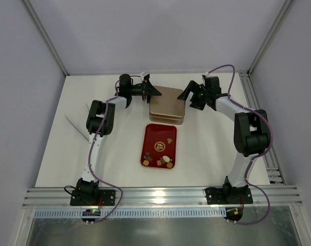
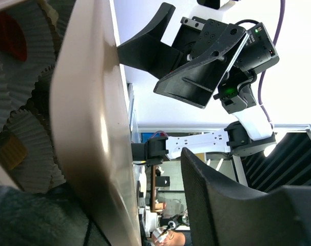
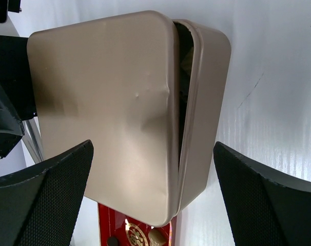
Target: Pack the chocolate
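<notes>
Several small chocolate pieces [image 1: 164, 161], dark brown, tan and cream, lie at the near end of a red tray [image 1: 159, 134]. Behind it sits a gold tin [image 1: 166, 105]. Its lid [image 3: 104, 102] is lifted askew from the base [image 3: 207, 102], leaving a dark gap. My left gripper [image 1: 154, 90] is open at the tin's left edge; in the left wrist view [image 2: 119, 205] its jaws straddle the lid's edge, with white paper cups [image 2: 22, 128] inside and one tan piece [image 2: 12, 148]. My right gripper [image 1: 186, 97] is open at the tin's right edge [image 3: 153, 148]. The tray's far end [image 3: 112, 228] shows below the lid.
A thin pale stick [image 1: 76, 125] lies on the white table at the left. Aluminium rails run along the right side [image 1: 258, 118] and the near edge [image 1: 160, 197]. Enclosure walls stand close behind the tin.
</notes>
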